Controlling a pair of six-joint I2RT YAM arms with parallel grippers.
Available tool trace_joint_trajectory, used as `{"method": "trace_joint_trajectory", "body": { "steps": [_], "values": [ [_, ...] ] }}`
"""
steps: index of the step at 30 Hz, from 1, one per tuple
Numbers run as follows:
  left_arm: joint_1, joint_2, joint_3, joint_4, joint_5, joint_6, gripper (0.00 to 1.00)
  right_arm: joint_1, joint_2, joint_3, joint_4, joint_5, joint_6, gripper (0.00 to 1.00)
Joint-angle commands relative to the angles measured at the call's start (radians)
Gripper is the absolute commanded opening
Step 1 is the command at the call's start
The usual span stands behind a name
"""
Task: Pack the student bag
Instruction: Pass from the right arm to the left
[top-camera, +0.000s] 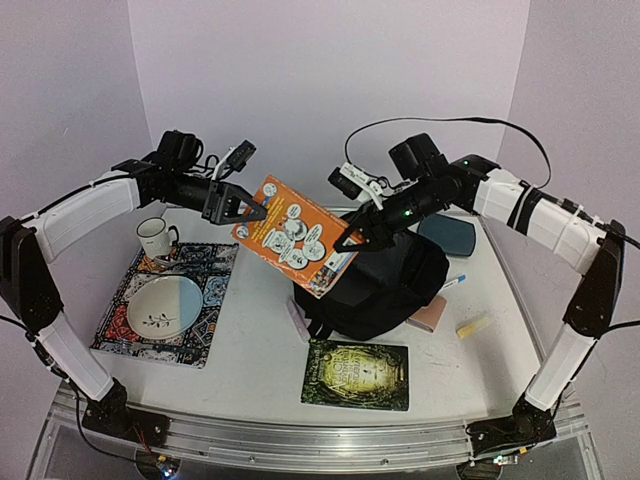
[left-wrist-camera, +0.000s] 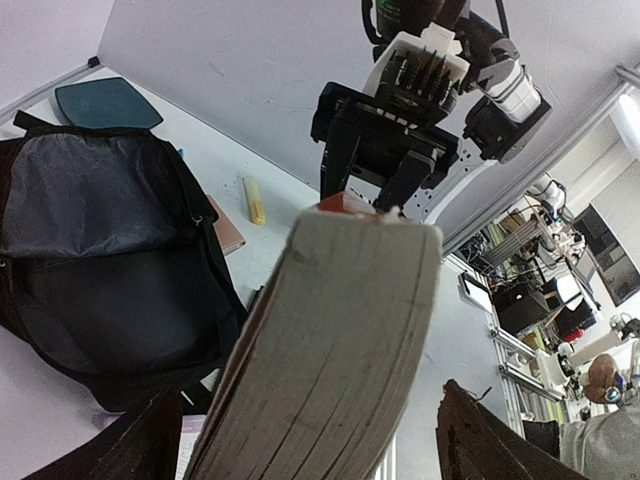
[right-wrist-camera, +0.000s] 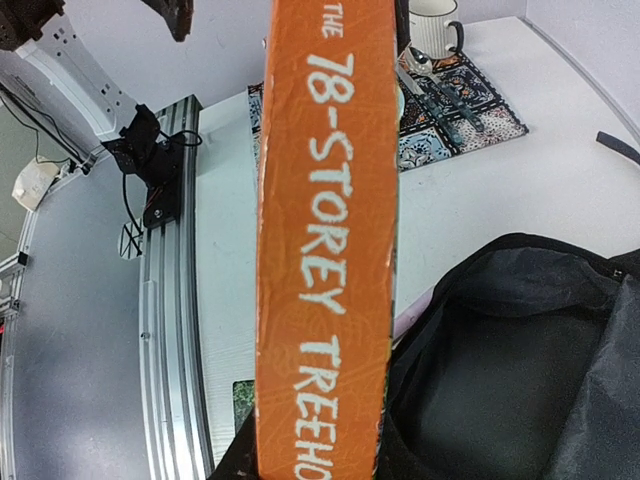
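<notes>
Right fingers (left-wrist-camera: 340, 165) pinched the orange book (top-camera: 295, 235); left fingers (left-wrist-camera: 490, 445) stood apart. The soft student bag (top-camera: 390, 290) would probably sag; its rim suited gripping.

Two books (top-camera: 296, 235) (top-camera: 359, 374), one backpack (top-camera: 385, 290), one mug (top-camera: 153, 238), one plate (top-camera: 163, 303), one placemat (top-camera: 212, 258)

The white table (top-camera: 260, 350) carries a patterned placemat (top-camera: 195, 338) at its left edge, the black student bag (top-camera: 390, 295) mid-table and a dark book (top-camera: 358, 374) near its front edge.

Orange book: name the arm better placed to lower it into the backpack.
Right: the right fingers clamp the orange book above the open backpack; the left fingers stand open around its page edge.
</notes>
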Motion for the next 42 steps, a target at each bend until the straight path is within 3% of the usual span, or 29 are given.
{"method": "trace_joint_trajectory", "body": {
  "steps": [1, 12, 17, 20, 25, 30, 36, 39, 42],
  "values": [
    [-0.006, -0.027, 0.043, -0.036, 0.084, 0.062, 0.85, 0.001, -0.004, 0.078, 0.009, -0.108, -0.073, 0.00],
    [-0.046, -0.049, 0.047, -0.059, 0.124, 0.095, 0.58, 0.000, 0.028, 0.125, -0.045, -0.143, -0.142, 0.00],
    [-0.053, -0.072, 0.039, -0.064, 0.072, 0.103, 0.19, 0.002, 0.051, 0.130, -0.056, -0.076, -0.143, 0.00],
    [-0.059, -0.099, 0.017, -0.074, -0.027, 0.131, 0.01, 0.000, 0.056, 0.130, -0.058, -0.009, -0.122, 0.02],
    [-0.086, -0.133, -0.008, -0.080, -0.249, 0.174, 0.00, -0.014, 0.033, 0.122, -0.056, 0.057, -0.093, 0.35],
    [-0.141, -0.136, 0.000, -0.079, -0.451, 0.218, 0.00, -0.049, 0.001, 0.107, -0.054, 0.189, -0.039, 0.56],
    [-0.178, -0.181, -0.017, 0.030, -0.635, 0.203, 0.00, -0.131, -0.027, 0.057, -0.036, 0.347, 0.080, 0.70],
    [-0.179, -0.192, -0.028, 0.112, -0.717, 0.091, 0.00, -0.172, -0.018, 0.038, -0.018, 0.462, 0.170, 0.73],
    [-0.179, -0.176, -0.040, 0.173, -0.709, -0.059, 0.00, -0.202, 0.007, 0.031, -0.004, 0.598, 0.233, 0.77]
  ]
}}
